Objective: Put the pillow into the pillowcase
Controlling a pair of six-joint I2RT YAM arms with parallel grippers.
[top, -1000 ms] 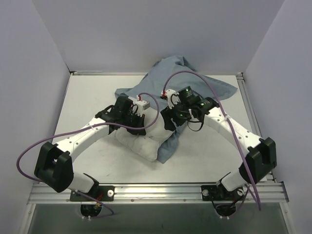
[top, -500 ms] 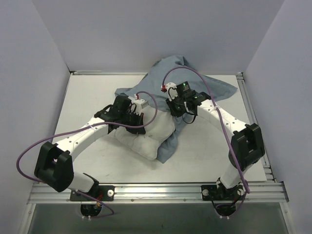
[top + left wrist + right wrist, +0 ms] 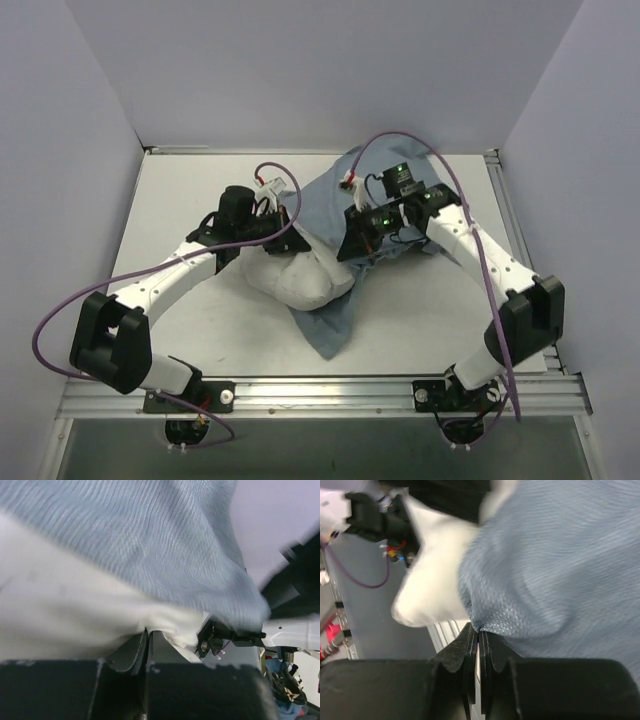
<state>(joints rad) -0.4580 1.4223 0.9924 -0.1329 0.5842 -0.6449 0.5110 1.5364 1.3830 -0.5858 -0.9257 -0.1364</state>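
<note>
The white pillow (image 3: 298,280) lies mid-table, its far end raised by my left gripper (image 3: 288,224). In the left wrist view that gripper (image 3: 147,632) is shut on a pinch of the pillow (image 3: 60,615), with the blue-grey pillowcase (image 3: 150,540) draped over it. The pillowcase (image 3: 325,200) covers the pillow's far end, and a flap of it trails toward the front. My right gripper (image 3: 352,250) holds its edge beside the pillow. The right wrist view shows this gripper (image 3: 479,630) shut on the pillowcase (image 3: 560,570), with the pillow (image 3: 435,570) bulging at left.
The white table (image 3: 170,200) is walled on three sides. An aluminium rail (image 3: 320,395) runs along the near edge by the arm bases. Purple cables (image 3: 60,310) loop off both arms above the cloth.
My right gripper closed on the pillowcase edge and drew it toward the pillow. The left gripper lifted the pillow's end back toward the cloth, which has bunched leftward off the right side.
</note>
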